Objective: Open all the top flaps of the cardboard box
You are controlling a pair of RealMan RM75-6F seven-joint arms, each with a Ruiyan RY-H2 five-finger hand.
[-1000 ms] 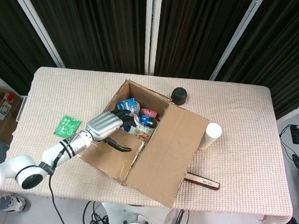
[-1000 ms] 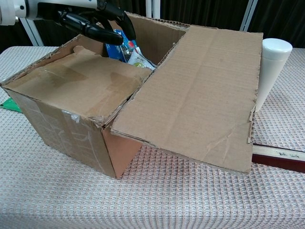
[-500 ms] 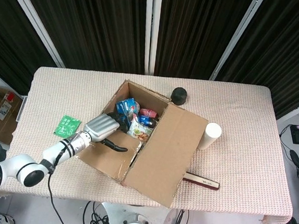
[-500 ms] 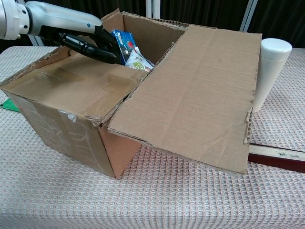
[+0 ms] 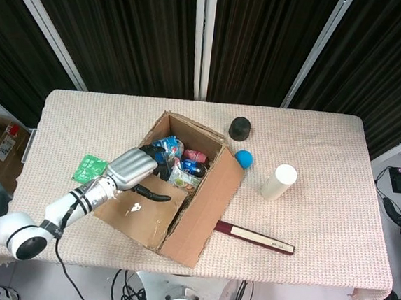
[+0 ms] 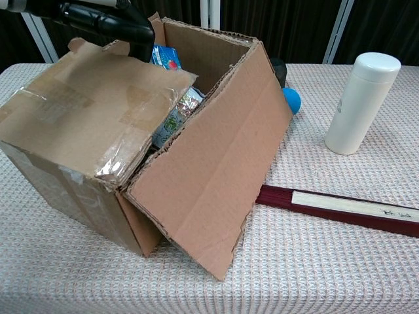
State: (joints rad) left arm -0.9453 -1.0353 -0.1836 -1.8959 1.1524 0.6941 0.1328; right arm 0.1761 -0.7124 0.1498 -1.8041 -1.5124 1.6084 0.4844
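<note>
Taking the cardboard box point(image 6: 163, 163) as the landmark: it sits left of centre on the table point(image 5: 322, 203). On its near right side the long flap point(image 6: 209, 176) is already swung out and hangs down past the rim. Just beyond that flap's lower edge a dark red closed fan point(image 6: 340, 209) lies on the table. The near left flap point(image 6: 98, 118), taped and creased, still slopes over part of the opening, its long axis running along the box's left wall.

The left robot hand point(image 5: 137, 169) reaches in over that flap from the left, its dark fingers point(image 6: 108, 19) curled at the flap's inner free edge; whether they actually pinch the cardboard or only rest on it I cannot tell. The flap lies beneath the palm and to its near right, so lifting outward, toward the arm, looks like the move. The right robot hand is not in view.

Inside are coloured snack packets point(image 5: 178, 162). Right of the box stands a white bottle point(image 6: 361, 101); behind it, a blue ball point(image 5: 242, 158) and a black object point(image 5: 239, 128).
</note>
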